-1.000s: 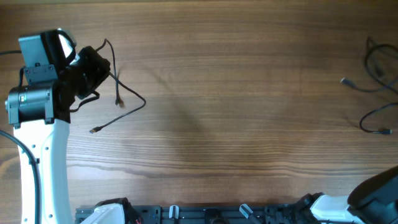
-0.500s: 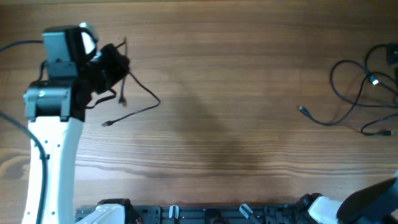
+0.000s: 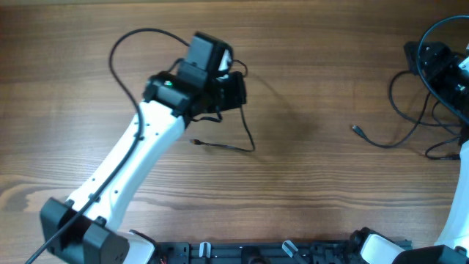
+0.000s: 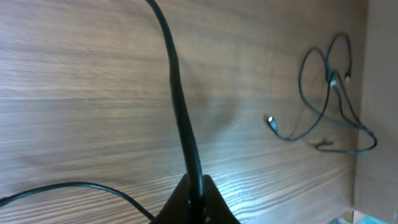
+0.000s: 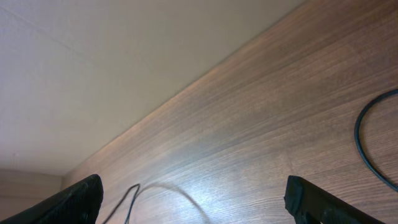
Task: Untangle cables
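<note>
One thin black cable [image 3: 249,136] hangs from my left gripper [image 3: 236,89] near the table's middle. It droops to the wood and ends in a small plug [image 3: 196,141]. In the left wrist view the left gripper [image 4: 196,188] is shut on this cable [image 4: 177,93], which runs up and away from the jaws. The other cables [image 3: 407,110] lie in loose loops at the right, one plug [image 3: 357,130] pointing left. My right gripper [image 3: 431,61] hovers over those loops at the far right. Seen from its wrist, the right gripper [image 5: 199,200] is open and holds nothing.
The wooden table's far edge meets a pale wall [image 5: 124,62] in the right wrist view. The left arm's white link [image 3: 124,169] slants from the bottom left toward the middle. A black rail [image 3: 242,253] runs along the near edge.
My left arm has swung from the far left to the middle, carrying its cable along. The right arm has come into view over the right-hand cables, which now lie spread further onto the table.
</note>
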Action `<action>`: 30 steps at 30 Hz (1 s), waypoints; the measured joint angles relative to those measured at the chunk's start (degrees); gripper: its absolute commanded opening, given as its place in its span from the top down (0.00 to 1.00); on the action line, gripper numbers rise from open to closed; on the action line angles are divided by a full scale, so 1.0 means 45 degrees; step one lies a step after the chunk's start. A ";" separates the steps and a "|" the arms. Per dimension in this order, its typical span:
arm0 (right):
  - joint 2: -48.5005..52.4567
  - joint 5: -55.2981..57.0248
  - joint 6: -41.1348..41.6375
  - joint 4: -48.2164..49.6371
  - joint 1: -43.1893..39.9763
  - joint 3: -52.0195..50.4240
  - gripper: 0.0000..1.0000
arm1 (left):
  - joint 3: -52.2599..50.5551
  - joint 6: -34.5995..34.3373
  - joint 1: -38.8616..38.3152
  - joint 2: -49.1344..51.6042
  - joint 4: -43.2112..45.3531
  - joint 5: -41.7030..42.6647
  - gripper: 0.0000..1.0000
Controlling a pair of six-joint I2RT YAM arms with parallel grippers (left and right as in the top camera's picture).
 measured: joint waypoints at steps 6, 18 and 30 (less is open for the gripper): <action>0.0000 0.0000 -0.0262 -0.0593 0.0000 0.0005 0.04 | 0.0000 0.0112 -0.0840 0.0316 0.0792 0.0053 0.20; 0.0000 0.0063 -0.1263 -0.1812 0.0622 0.0015 0.04 | 0.0005 0.0189 0.1326 -0.0665 0.0670 0.0083 0.04; 0.2259 0.3944 -0.2365 -0.4065 0.6091 0.0049 0.05 | 0.0024 0.0529 0.4002 -0.1141 -0.2006 -0.1107 0.04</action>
